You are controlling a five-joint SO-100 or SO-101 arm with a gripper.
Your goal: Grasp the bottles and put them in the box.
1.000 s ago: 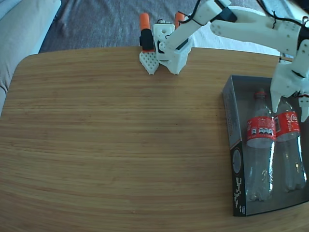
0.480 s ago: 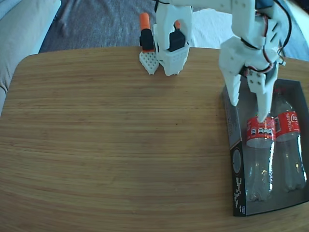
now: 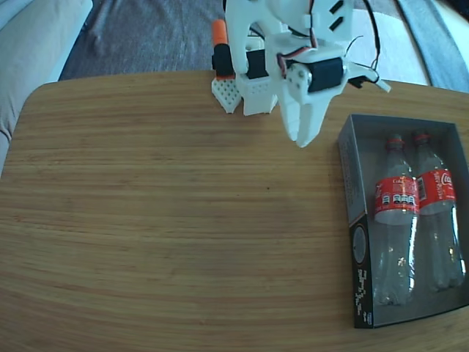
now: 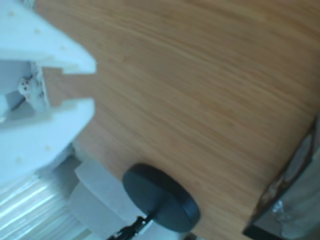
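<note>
Both bottles, 1 and the other, are lying side by side inside the box at the table's right edge in the fixed view. The white gripper is hanging above bare wood left of the box, fingers slightly parted, grasping nothing.

Box cropped, blurred; wrist view.
</note>
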